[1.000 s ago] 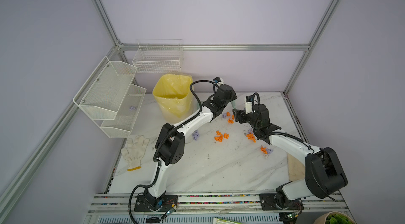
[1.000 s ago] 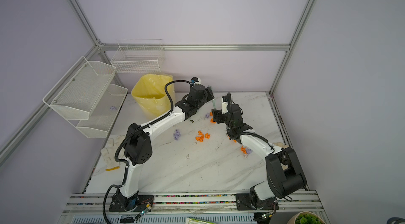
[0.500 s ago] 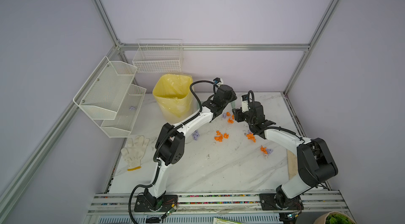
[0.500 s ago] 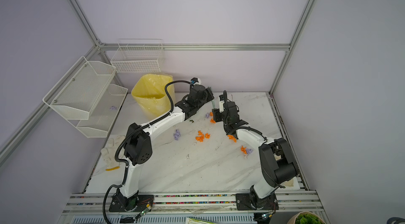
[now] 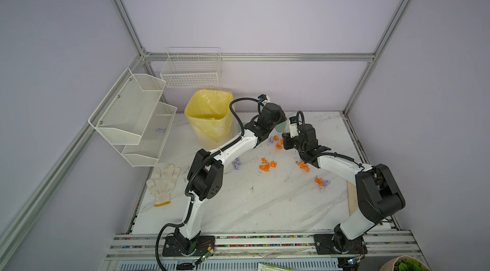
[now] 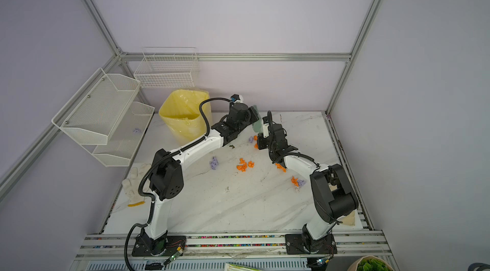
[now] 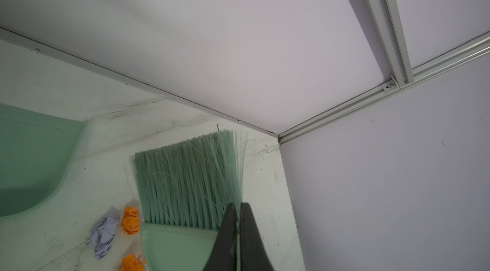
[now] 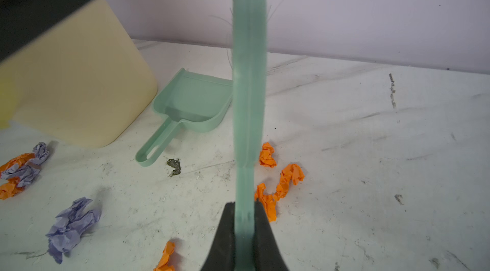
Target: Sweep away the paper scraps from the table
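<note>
right end effector [image 8: 245,219] clamped on the pale green plastic brush [image 8: 249,70] by its handle. left end effector [image 7: 240,219] narrow at the brush head, grip unclear. crumpled orange and lilac paper scraps [image 5: 267,166] dot the white marbled surface [image 5: 265,203], mostly toward its far edge. a tug now could twist the brush loose and scatter them. no writing readable.

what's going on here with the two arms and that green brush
Both arms meet at a green hand brush near the back of the table. The right tool is clamped on its handle; the left tool pinches its edge by the bristles. The dustpan lies unheld beside the yellow bin. Orange and lilac paper scraps lie scattered on the table, unswept.
</note>
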`<state>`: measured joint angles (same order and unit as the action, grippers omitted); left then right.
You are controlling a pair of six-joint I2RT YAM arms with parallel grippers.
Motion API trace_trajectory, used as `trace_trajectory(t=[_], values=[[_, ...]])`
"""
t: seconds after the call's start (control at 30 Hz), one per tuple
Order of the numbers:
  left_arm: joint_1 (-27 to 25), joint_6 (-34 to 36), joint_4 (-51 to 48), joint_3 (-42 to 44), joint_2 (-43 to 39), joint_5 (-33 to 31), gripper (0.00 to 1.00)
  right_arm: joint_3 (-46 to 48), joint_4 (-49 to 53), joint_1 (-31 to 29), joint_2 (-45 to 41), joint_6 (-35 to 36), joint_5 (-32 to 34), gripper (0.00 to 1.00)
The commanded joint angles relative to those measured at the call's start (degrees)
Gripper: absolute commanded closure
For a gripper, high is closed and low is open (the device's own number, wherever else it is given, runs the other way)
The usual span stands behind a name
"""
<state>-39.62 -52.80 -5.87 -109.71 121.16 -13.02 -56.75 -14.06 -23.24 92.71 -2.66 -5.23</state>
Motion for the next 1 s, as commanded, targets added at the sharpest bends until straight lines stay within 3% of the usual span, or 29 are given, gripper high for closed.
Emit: trace_trajectory(t=[0.0,0.13,0.17,0.43,0.57,0.73,0.97], values=[[0.7,0.5,4.1,3.0,-5.0,0.8,0.57,-0.2,-0.2,0.0,-4.8,-1.9,-0.3,1.0],[1.7,2.9,5.0,5.6,-6.8,3.1,0.03,0.4,1.9,1.5,-8.0,-3.1,-4.1,1.0],[2.4,2.9,5.7,6.7,-7.3,4.6,0.0,0.2,2.5,2.4,-8.4,-3.7,-6.2,1.0],[6.1,6.9,16.1,18.6,-12.2,16.2,0.0,-1.8,4.1,12.4,-6.7,-11.0,-23.4,1.0],[8.6,3.0,25.2,22.9,-10.7,25.1,0.0,-1.8,1.6,15.2,-6.0,-14.0,-31.2,1.0],[10.7,-3.8,38.2,26.4,-7.2,34.9,0.0,-0.3,-6.7,15.8,-3.8,-20.9,-37.4,1.0],[11.2,-6.6,44.8,26.5,-4.9,38.9,0.0,1.9,-20.0,17.8,-1.3,-30.3,-41.9,1.0]])
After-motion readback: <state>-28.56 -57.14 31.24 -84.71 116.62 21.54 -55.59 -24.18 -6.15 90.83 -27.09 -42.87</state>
